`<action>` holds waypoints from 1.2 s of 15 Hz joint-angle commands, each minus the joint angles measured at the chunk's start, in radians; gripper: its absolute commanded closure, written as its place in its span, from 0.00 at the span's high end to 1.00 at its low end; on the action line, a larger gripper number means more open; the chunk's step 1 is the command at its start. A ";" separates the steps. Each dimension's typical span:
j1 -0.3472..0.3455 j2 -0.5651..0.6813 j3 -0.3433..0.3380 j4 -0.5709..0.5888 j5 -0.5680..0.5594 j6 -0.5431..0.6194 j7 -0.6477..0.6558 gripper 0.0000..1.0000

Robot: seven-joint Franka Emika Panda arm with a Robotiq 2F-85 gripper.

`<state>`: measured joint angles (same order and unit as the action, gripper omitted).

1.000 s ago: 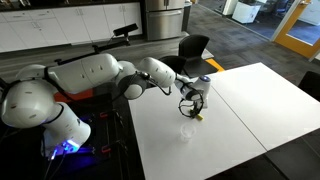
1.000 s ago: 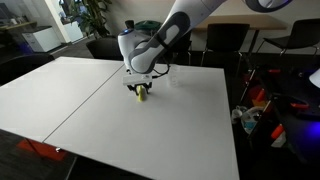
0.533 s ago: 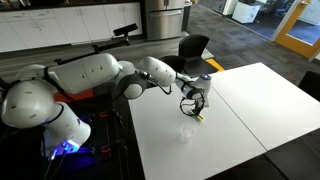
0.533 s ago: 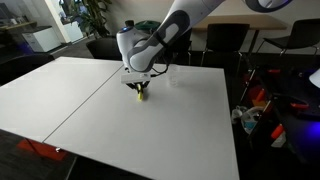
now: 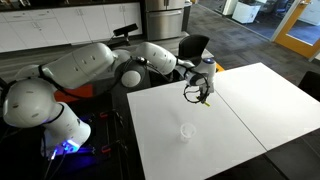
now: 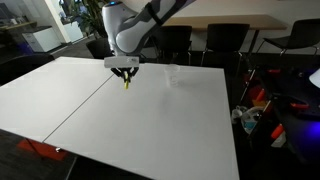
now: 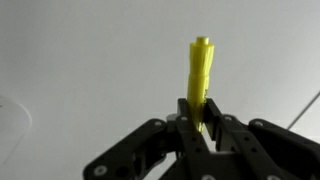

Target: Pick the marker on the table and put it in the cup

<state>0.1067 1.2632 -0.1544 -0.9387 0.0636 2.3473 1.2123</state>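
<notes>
The yellow-green marker (image 7: 200, 70) stands pinched between my gripper's (image 7: 200, 112) two fingers, most of its length poking out past the fingertips. In both exterior views the gripper (image 5: 203, 92) (image 6: 123, 70) hangs above the white table (image 5: 250, 150) (image 6: 150, 130) with the marker (image 5: 206, 99) (image 6: 126, 83) pointing down, clear of the surface. The clear plastic cup (image 5: 186, 130) (image 6: 172, 76) stands upright on the table, a short way off to the side of the gripper. In the wrist view the cup (image 7: 10, 115) shows only faintly at the left edge.
A seam (image 6: 85, 98) runs across the tabletop. Black chairs (image 5: 193, 48) (image 6: 225, 38) stand along the far edges. The arm's white base (image 5: 40, 110) sits beside the table, and clutter with cables (image 6: 275, 110) lies off one side.
The gripper has shut on the marker and lifted it off the table, rising and moving away from the cup. The cup has not moved.
</notes>
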 commanded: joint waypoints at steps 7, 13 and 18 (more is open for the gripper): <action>0.074 -0.426 0.021 -0.451 -0.015 -0.045 0.000 0.05; 0.124 -0.609 -0.002 -0.662 -0.066 -0.128 0.074 0.05; 0.145 -0.704 -0.016 -0.777 -0.154 -0.181 0.228 0.05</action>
<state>0.2297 0.6512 -0.1551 -1.6097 -0.0438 2.1985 1.3483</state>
